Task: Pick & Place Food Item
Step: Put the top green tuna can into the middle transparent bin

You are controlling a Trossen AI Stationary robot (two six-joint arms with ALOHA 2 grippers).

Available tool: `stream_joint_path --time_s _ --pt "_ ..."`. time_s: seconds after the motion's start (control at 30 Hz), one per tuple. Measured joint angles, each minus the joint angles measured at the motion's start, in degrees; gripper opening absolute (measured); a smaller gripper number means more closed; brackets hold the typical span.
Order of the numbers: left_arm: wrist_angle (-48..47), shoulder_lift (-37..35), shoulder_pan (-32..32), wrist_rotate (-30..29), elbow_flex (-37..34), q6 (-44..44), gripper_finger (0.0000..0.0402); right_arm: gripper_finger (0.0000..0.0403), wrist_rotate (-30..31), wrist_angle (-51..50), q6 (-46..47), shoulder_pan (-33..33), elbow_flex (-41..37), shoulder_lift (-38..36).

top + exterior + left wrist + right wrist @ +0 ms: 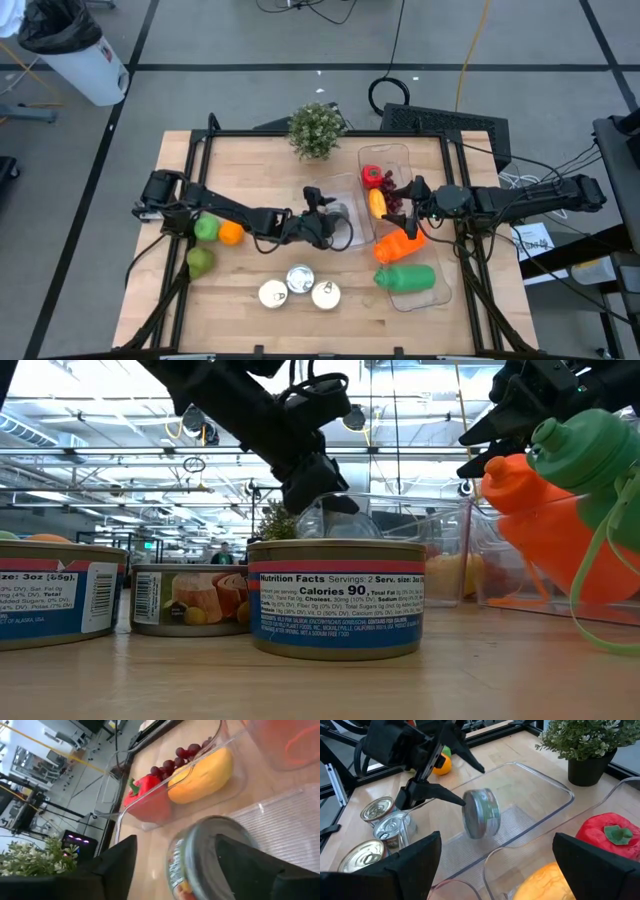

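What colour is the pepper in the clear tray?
Red, with a green stem; the pepper shows best in the right wrist view.

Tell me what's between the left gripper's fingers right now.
A can, on edge over the clear tray, sits between the left gripper fingers, per the right wrist view.

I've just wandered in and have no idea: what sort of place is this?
Probably a robotics lab or workshop. A wooden table in a black frame carries two robot arms, cables trail over a taped grey floor, and the low view shows an open industrial ceiling with exposed beams.
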Motion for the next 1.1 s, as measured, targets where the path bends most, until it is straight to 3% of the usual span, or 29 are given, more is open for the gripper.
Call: stream_joint_path --time_s 0.3,0.5,0.83,0.97,1.1 --pt "0.80 -0.41 -0.20 0.20 -0.04 -0.31 0.0316 0.0361 -0.01 0.00 0.00 0.01 0.00 -0.01" --pt "-0.45 -4.01 -0.73 1.77 -0.35 -2.47 0.0297 0.0361 -0.02 0.00 0.00 0.00 0.00 0.00" --pt "0.55 -8.41 1.19 14.87 -0.22 -14.16 0.0266 0.0361 -0.02 0.02 0.44 0.01 0.00 0.04" --pt "-0.36 -8.68 1.55 15.15 -0.22 -15.95 0.0257 0.0361 -0.12 0.19 1.55 0.02 0.00 0.94" --pt "-2.25 -13.82 1.11 14.64 -0.11 -17.69 0.0251 0.0361 0.02 4.48 1.82 1.28 0.00 5.44"
